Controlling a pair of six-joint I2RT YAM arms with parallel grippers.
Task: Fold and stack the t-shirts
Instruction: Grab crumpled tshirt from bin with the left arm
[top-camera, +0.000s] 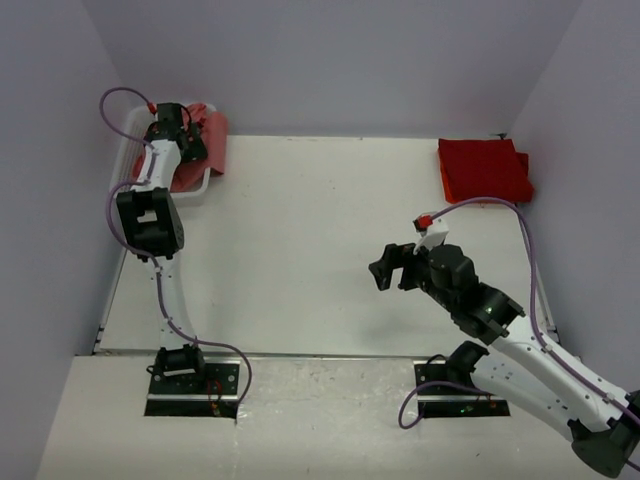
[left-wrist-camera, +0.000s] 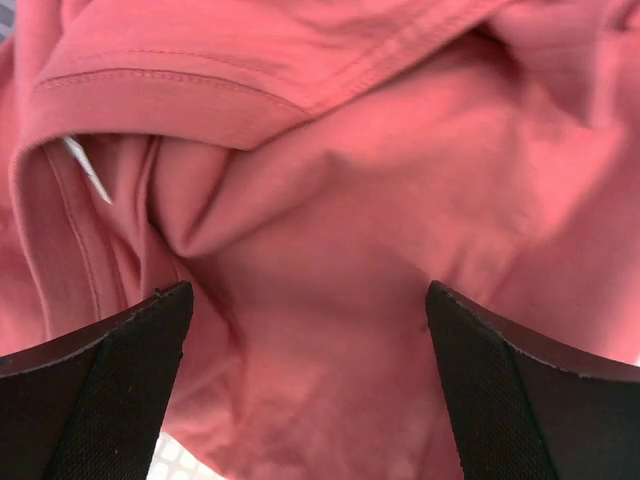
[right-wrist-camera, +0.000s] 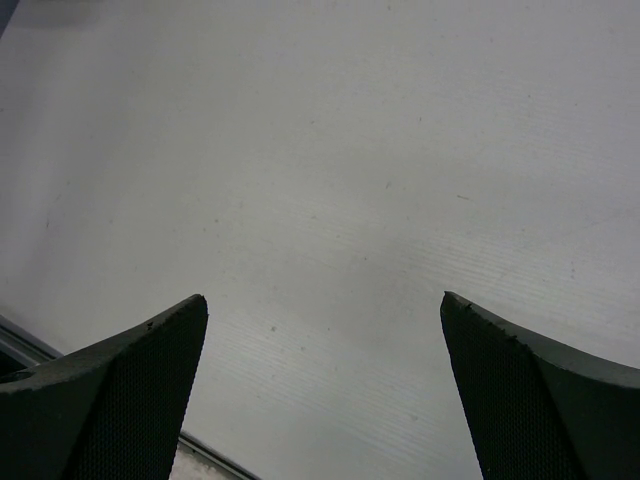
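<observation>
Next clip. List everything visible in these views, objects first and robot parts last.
crumpled t-shirt: one, faded salmon-red, in the basket
basket: one, white mesh, far left corner of the table
folded t-shirts: one stack, deep red, far right corner; number in the stack unclear
table: one, white
cables: two, purple, one along each arm
left gripper: one, black, open, close over the crumpled t-shirt
right gripper: one, black, open, over bare table, holding nothing
</observation>
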